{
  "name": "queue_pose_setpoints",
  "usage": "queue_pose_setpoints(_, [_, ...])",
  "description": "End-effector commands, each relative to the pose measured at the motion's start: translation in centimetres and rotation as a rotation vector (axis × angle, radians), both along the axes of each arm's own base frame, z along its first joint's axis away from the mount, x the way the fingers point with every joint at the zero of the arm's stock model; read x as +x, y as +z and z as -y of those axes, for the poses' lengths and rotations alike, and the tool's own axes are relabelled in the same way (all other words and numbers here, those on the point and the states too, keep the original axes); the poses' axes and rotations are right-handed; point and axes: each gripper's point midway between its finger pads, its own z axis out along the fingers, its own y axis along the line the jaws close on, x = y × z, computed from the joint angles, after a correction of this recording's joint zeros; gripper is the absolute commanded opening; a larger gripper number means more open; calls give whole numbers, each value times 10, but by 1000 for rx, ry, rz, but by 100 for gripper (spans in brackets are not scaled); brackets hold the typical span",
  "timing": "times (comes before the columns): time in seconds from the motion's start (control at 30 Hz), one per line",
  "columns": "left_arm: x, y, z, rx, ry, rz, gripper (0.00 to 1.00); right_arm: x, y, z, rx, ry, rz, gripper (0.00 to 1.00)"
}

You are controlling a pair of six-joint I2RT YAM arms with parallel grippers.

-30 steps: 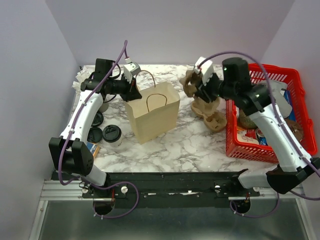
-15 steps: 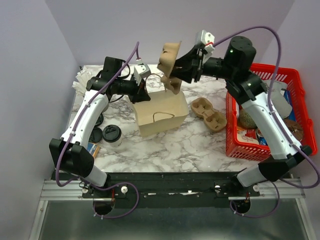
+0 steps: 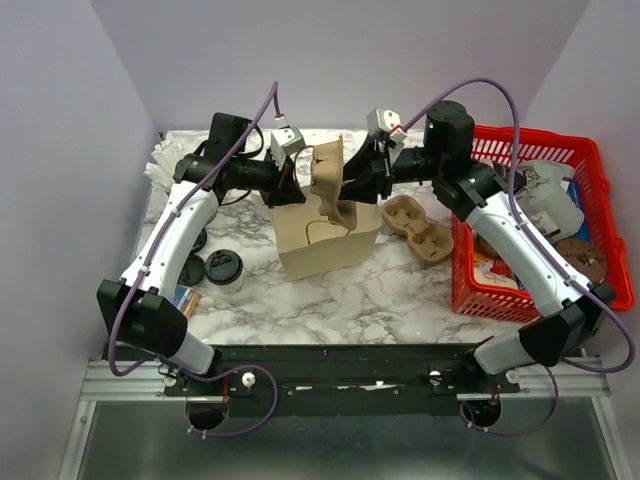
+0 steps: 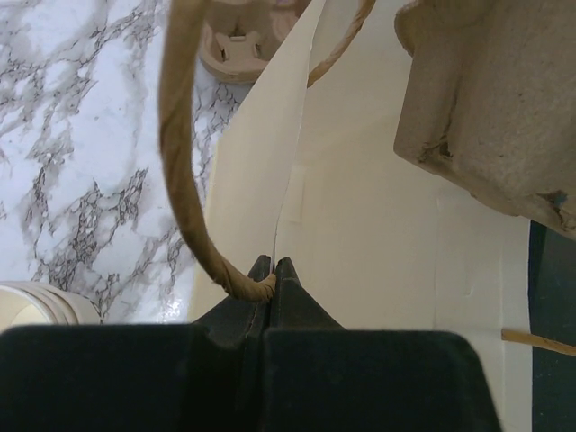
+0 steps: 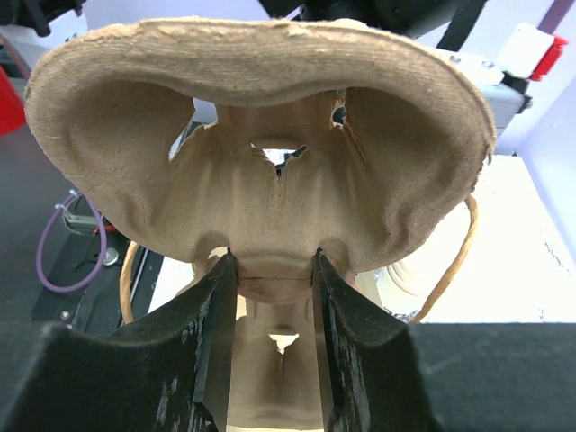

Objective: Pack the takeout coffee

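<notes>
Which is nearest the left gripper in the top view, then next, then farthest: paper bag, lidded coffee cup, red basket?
1. paper bag, mid-table, its rim pinched in the left gripper.
2. lidded coffee cup, near left of the table.
3. red basket, far right edge.

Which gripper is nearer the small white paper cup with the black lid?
Left. The left gripper pinches the brown paper bag, back-right of the lidded cup; the right gripper, holding a moulded cardboard carrier, is farther right.
</notes>
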Motion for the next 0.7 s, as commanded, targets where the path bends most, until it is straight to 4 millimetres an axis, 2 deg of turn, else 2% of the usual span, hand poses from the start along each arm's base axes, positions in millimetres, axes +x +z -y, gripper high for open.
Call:
queue_pose_setpoints(0.0, [-12, 27, 3, -50, -27, 27, 0, -6, -8, -4, 2, 72, 53, 14])
queue_pose_setpoints(0.13, [-17, 29, 2, -40, -41, 53, 0, 0, -26, -5, -48, 52, 8, 14])
queue_pose_setpoints(0.3, [-16, 30, 1, -36, -22, 71, 0, 2, -36, -1, -84, 31, 17, 14])
queue_pose_setpoints(0.43, [-16, 34, 2, -42, -21, 83, 0, 13, -62, 7, -193, -17, 66, 14])
queue_pose_setpoints(0.5, [-19, 34, 3, -41, -30, 90, 0, 13, -75, 13, -258, -1, 81, 14])
queue_pose_setpoints(0.67, [-25, 27, 5, -41, -46, 82, 0, 10, -89, 24, -360, 11, 116, 14])
